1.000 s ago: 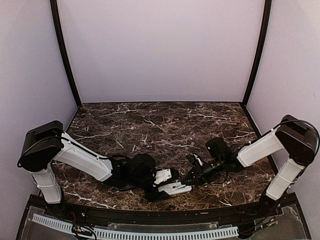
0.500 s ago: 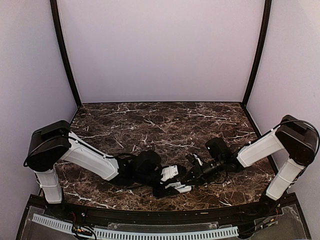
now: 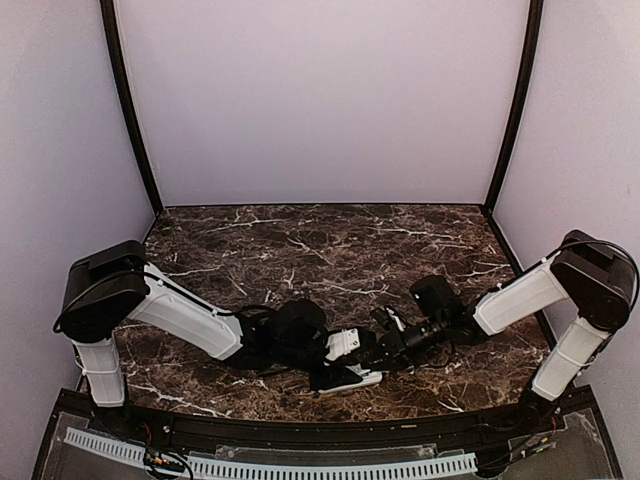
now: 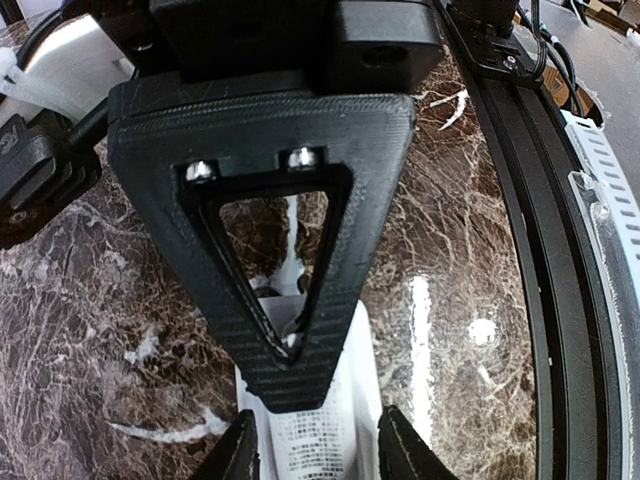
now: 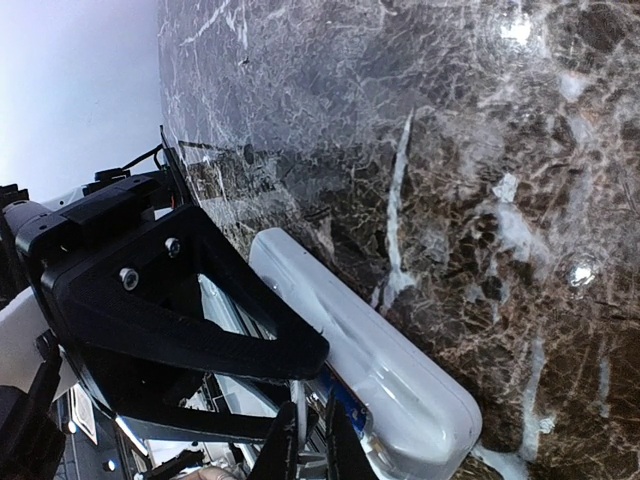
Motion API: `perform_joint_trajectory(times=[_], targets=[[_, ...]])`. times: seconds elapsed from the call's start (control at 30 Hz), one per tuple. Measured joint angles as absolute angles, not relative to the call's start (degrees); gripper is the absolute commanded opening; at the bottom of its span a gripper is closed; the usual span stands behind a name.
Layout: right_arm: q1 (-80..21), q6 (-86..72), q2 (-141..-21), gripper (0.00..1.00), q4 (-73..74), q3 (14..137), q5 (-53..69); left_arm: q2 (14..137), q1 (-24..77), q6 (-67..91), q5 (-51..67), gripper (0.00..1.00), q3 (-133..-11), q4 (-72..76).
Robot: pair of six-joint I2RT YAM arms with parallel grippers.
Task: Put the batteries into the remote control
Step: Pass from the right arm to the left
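Observation:
The white remote control [image 3: 360,379] lies near the table's front edge, back side up. It also shows in the left wrist view [image 4: 358,392] and the right wrist view [image 5: 400,375]. My left gripper [image 3: 343,370] [image 4: 318,455] has a finger against each long side of the remote. My right gripper [image 3: 386,347] [image 5: 307,450] is nearly closed on a slim pale sliver that I cannot identify. Its tips sit in the open battery compartment, and its fingers [image 4: 300,375] show from the side. A bluish battery [image 5: 346,402] lies in the compartment beside them. The orange-red battery is hidden.
The dark marbled table [image 3: 320,250] stretches back to pale walls. A black rail [image 4: 520,260] and a white slotted strip [image 3: 300,466] run along the front edge close to the remote. The two arms meet nose to nose over the remote.
My left arm has moved right and its gripper has come around the remote. The right gripper has stayed at the remote's end, almost still.

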State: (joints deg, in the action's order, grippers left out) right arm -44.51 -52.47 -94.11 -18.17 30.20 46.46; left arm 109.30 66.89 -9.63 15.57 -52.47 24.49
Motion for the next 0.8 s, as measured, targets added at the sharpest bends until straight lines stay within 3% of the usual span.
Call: perform_joint_trajectory(times=[0.3, 0.63, 0.8], targets=[[-44.53, -52.49, -94.15, 0.07, -18.31, 30.20, 46.46, 109.75, 66.85, -9.87, 15.57, 0.26, -52.58, 25.26], [-44.71, -52.51, -94.19, 0.08, -18.48, 30.11, 46.48, 109.75, 66.63, -9.87, 16.10, 0.19, -52.58, 25.30], [-44.88, -52.47, -94.15, 0.16, -18.15, 30.11, 46.22, 109.75, 66.63, -10.11, 16.21, 0.15, -52.60, 25.19]])
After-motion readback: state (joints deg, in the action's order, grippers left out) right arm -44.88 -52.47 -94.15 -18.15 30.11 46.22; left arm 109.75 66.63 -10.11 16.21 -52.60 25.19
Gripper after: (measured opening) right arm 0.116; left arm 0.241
